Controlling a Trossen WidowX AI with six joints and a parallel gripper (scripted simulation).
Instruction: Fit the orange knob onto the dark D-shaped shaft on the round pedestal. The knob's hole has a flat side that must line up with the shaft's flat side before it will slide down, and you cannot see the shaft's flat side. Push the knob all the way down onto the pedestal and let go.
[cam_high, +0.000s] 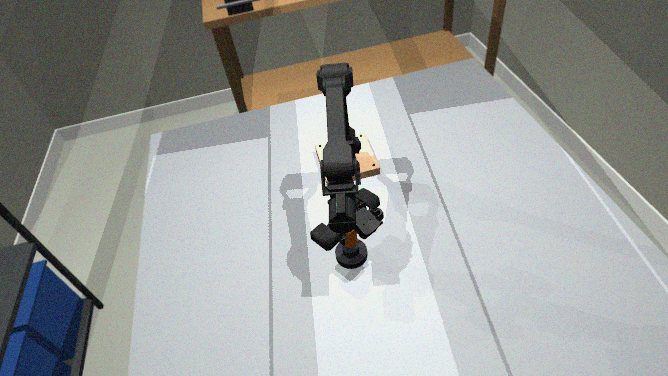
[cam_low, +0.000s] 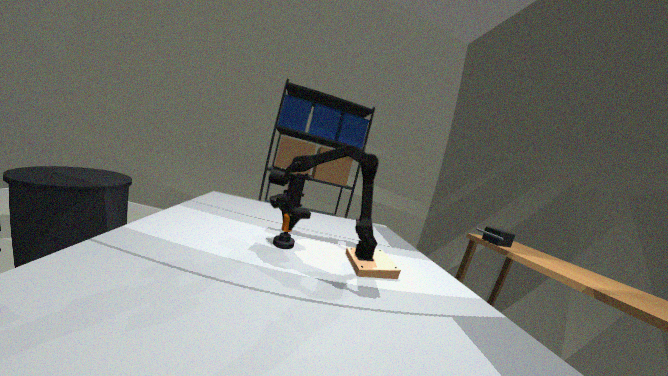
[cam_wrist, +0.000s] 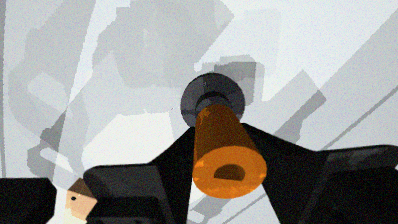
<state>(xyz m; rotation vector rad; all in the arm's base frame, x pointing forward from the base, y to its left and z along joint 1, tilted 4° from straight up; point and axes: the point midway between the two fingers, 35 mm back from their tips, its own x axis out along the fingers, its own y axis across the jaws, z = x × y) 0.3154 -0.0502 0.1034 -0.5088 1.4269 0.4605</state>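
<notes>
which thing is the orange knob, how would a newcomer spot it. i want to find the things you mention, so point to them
On the pale table, find the black robot arm (cam_high: 337, 112) (cam_low: 369, 195) on its wooden base plate (cam_high: 371, 172) (cam_low: 380, 273). Follow it to the gripper (cam_high: 350, 235) (cam_low: 287, 215) (cam_wrist: 227, 165): the knob (cam_high: 351, 239) (cam_low: 286, 223) (cam_wrist: 220, 131) is the upright cylinder held there, orange, unlike the dark round pedestal (cam_high: 344, 260) (cam_low: 283, 244) (cam_wrist: 192, 102) below.

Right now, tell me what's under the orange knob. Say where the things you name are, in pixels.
Below the orange knob (cam_high: 351, 239) (cam_low: 286, 223) (cam_wrist: 231, 187) is the round black pedestal (cam_high: 343, 260) (cam_low: 283, 244) (cam_wrist: 235, 92). The knob's lower end covers any shaft top, so its flat side can't be seen.
</notes>
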